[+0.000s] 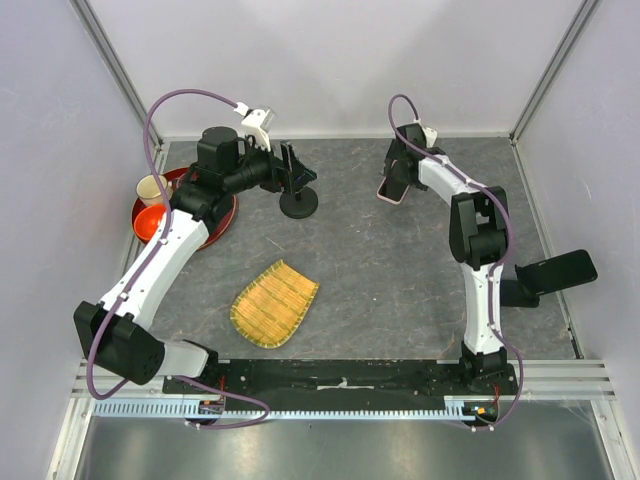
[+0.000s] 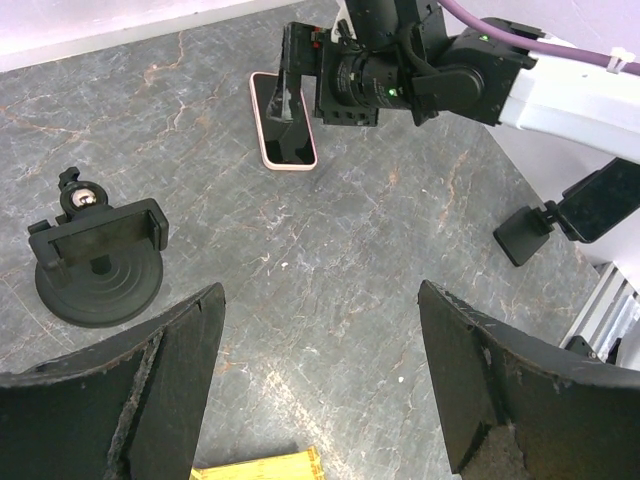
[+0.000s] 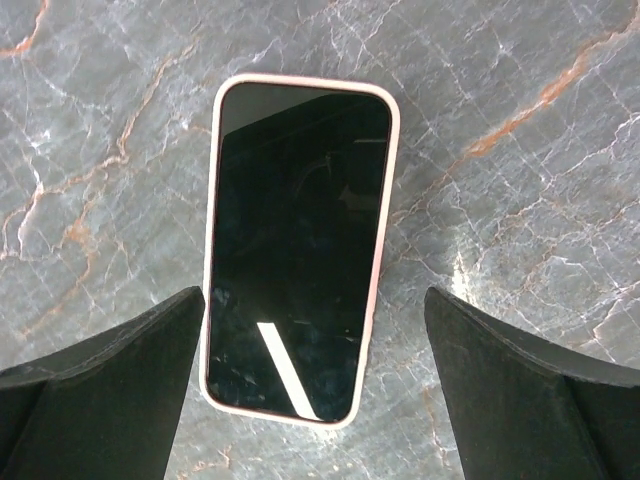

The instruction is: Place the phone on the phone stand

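Phone [image 3: 297, 250] lies flat, screen up, near the table's [image 1: 380, 290] far edge (pink rim visible). Right gripper [image 3: 312, 385] is spread wide above it. Left gripper [image 2: 320, 370] is also wide, empty, near the stand [image 2: 98, 262].

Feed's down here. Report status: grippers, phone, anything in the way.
Left gripper and right gripper open, empty. Right gripper over phone, which lies flat on table, screen up. Phone stand upright, unloaded. Nothing between them.
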Controlling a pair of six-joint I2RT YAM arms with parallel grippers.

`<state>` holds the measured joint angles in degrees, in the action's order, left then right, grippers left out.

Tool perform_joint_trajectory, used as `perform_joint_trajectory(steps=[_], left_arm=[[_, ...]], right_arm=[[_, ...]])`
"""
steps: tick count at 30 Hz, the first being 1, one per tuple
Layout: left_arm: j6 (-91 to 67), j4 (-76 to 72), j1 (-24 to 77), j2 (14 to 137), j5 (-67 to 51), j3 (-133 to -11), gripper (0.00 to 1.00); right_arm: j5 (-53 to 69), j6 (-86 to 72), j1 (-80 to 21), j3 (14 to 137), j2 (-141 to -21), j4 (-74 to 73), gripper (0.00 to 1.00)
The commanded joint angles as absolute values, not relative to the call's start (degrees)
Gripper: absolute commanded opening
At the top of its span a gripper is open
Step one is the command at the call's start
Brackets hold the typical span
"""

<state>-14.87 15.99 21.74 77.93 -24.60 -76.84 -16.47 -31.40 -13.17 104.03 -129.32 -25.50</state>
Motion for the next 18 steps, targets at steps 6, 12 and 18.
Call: perform_joint_trajectory(steps=[6, 12, 18], left_arm=[[-17.1, 13.4, 21.7, 75.4, -26.5, -76.9, 0.84], [-17.6, 12.9, 21.7, 75.5, -27.4, -76.8, 0.84], [-17.8, 12.9, 21.6, 75.4, -27.6, -76.8, 0.84]], right_arm=[[-21.4, -37.8, -13.5, 114.8, -135.5, -33.0, 0.98], [-21.9, -37.4, -14.2, 118.5, -138.6, -33.6, 0.98], [-23.1, -37.2, -14.9, 122.6, -141.9, -36.6, 0.98]])
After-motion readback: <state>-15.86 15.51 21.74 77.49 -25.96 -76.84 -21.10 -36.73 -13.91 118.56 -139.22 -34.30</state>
